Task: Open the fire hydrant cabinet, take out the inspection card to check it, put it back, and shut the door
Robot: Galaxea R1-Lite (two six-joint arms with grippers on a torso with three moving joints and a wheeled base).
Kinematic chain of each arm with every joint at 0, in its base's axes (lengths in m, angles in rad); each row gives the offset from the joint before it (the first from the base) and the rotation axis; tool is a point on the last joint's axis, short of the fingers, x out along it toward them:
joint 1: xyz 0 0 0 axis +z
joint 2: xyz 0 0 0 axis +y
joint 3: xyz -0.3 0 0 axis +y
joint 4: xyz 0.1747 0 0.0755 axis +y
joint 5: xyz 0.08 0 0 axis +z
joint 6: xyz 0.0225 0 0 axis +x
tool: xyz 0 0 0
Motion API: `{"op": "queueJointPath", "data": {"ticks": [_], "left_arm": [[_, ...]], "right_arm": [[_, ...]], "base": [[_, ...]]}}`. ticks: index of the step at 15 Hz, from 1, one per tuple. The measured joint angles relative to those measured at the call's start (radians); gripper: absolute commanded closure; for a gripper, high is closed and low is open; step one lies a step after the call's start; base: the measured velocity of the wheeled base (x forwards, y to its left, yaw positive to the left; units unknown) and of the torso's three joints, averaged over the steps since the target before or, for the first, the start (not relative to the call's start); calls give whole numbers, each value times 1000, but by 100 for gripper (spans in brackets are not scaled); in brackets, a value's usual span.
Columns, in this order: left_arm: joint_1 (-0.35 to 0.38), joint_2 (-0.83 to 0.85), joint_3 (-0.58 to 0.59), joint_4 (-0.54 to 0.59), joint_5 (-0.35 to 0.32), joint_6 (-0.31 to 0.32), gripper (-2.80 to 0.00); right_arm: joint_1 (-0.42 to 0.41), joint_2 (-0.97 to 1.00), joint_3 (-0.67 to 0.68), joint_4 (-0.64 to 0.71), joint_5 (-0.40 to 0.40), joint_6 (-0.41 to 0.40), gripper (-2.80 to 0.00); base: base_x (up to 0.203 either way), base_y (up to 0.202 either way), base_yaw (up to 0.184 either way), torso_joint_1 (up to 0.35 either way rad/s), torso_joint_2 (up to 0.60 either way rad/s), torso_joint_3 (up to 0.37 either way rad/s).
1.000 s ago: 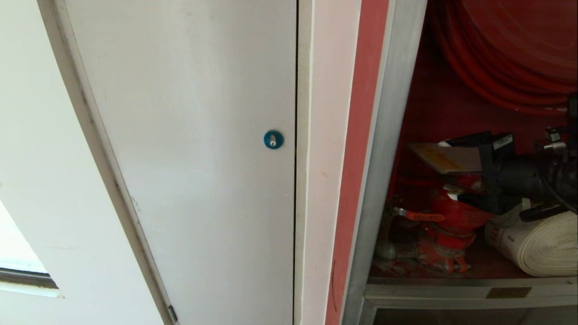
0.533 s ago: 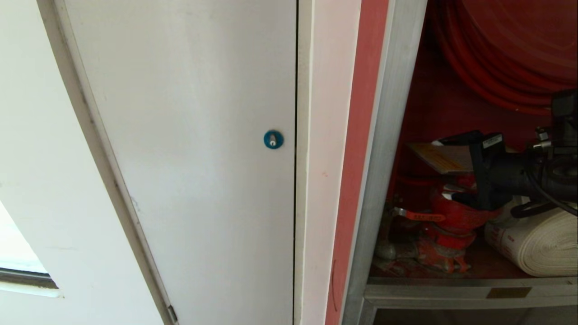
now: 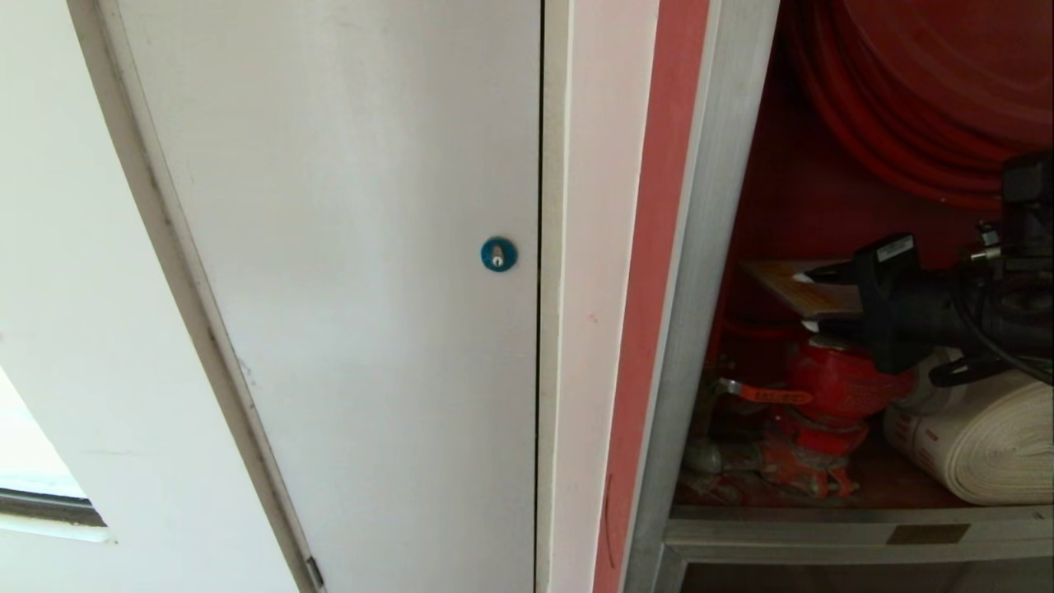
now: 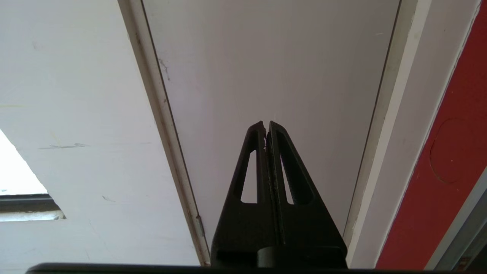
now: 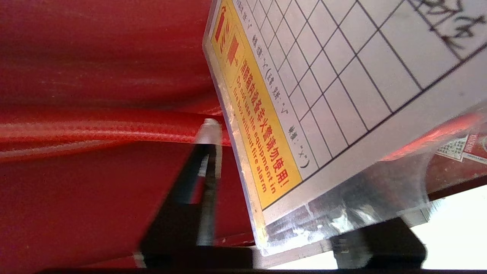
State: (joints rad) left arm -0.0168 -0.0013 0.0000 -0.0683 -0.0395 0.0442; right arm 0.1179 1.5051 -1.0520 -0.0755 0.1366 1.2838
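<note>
The fire hydrant cabinet (image 3: 708, 247) stands open at the right, red inside behind a silver frame. My right gripper (image 3: 819, 302) reaches in from the right. The inspection card (image 3: 790, 288), a gridded white form with a yellow warning strip in a clear sleeve, lies between its fingers. In the right wrist view a gap shows between one finger (image 5: 207, 160) and the card (image 5: 323, 95); the other finger is hidden behind the card. My right gripper (image 5: 274, 129) is open. My left gripper (image 4: 266, 123) is shut and parked facing the grey-white panel. The door is in view.
A red hose reel (image 3: 922, 99) fills the cabinet's top. A red valve (image 3: 832, 387) and a white rolled hose (image 3: 980, 453) sit below the card. A grey-white panel door with a blue round lock (image 3: 498, 254) stands to the left of the cabinet.
The right gripper's fingers have drawn closer together around the card, and the gripper has edged a little deeper into the cabinet. The left arm has not moved.
</note>
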Motion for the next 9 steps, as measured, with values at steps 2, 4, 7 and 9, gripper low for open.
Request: {"op": "queueJointPath", "data": {"ticks": [2,4,7,9], "left_arm": [[0,0,0,0,0,-1,0],[0,0,0,0,0,0,0],[0,0,0,0,0,-1,0],[0,0,0,0,0,0,0]], "right_arm": [[1,-1,-5,0,1,-1,0],[2,-7,-5,9,1,-1,0],[3,-30,-3,18,3,-2,0],[12,-61,-2,54,5,-2,0]], "base": [[0,0,0,0,0,0],[0,0,0,0,0,0],[0,0,0,0,0,0],[0,0,0,0,0,0]]}}
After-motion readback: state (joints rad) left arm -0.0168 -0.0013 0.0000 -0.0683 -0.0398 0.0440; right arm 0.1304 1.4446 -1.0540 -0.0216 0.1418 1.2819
